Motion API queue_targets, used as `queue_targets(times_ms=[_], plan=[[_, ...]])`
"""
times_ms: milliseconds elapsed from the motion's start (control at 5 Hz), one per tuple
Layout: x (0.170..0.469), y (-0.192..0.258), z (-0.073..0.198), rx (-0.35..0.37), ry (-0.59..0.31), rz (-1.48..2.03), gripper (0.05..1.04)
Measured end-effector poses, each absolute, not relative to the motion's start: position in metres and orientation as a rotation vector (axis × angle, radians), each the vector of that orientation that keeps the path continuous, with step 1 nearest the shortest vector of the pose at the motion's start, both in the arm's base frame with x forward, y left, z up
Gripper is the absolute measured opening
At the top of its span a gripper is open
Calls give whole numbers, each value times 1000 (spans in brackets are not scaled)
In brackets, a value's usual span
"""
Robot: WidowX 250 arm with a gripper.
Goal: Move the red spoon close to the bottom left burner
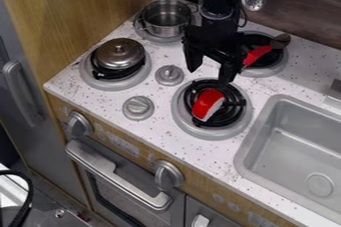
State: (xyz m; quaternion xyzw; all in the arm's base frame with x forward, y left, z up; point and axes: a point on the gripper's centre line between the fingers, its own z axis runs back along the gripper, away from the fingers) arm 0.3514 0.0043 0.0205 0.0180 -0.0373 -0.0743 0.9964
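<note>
Red spoon [258, 55] lies on the far right burner [273, 70], its bowl pointing right. The gripper [212, 67] hangs beside it, released, fingers spread — perhaps to grasp the handle. A metal lid [120, 53] occupies the near left burner [116, 85] — likely why the goal is alongside. The handle's left end may be hidden.

Polished metal gleams on the pot [165, 18] and the domed lid [120, 52]. The spoon's handle [257, 56] looks like smooth red plastic. Glossy black coils [233, 115] sit above a smooth, speckled worktop [158, 132], beside a matt grey sink [289, 140]. Grained wood lines the side panel [100, 2]; the oven handle [113, 172] has a satin, metallic look.
</note>
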Motion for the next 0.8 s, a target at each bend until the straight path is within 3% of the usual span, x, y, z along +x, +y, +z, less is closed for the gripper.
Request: queue_targets(times_ms=[200,400,800], plan=[[346,4,7,32,-33,-149,1000],[360,-3,7,32,-50,-187,999],[407,-19,5,52,-129,-299,1000]])
